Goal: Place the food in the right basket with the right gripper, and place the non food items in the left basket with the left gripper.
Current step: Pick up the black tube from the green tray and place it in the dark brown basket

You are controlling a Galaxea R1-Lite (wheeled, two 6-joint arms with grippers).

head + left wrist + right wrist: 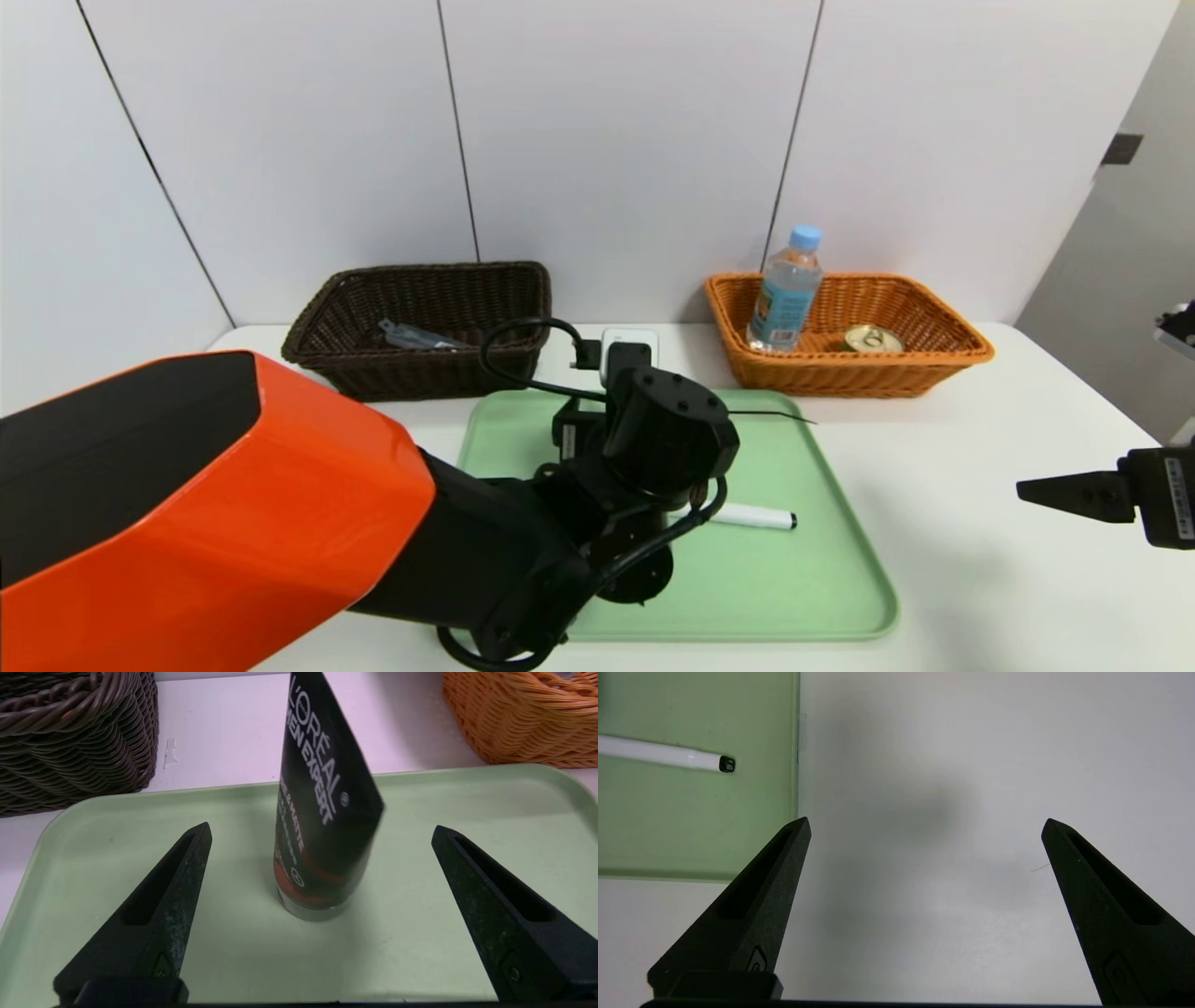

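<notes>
Left tool: your left tool [322,833] hangs low over the green tray [467,933], spread wide and holding nothing; the tube stands between its two fingers [154,910], touching neither.
Right tool: your right tool [924,826] is parked above the bare bench [980,523], off the tray's right edge, also spread wide and holding nothing.
Tubes: you have one, a black cosmetic tube [322,812], upright on its cap on the tray, leaning slightly; in the head view the left arm hides it.
Markers: one white marker [756,516] with a black cap, lying flat on the tray, right of the left arm.
Trays: one, at the middle of the bench, between and in front of the two baskets.
Baskets: two. The brown left basket [420,373] holds one small wrapped item [415,337] that you cannot make out. The orange right basket [934,364] holds two things: one water bottle [786,291], upright, and one can [871,339].
Other: one white block with a black plug in it [627,352] sits on the left arm's wrist.
</notes>
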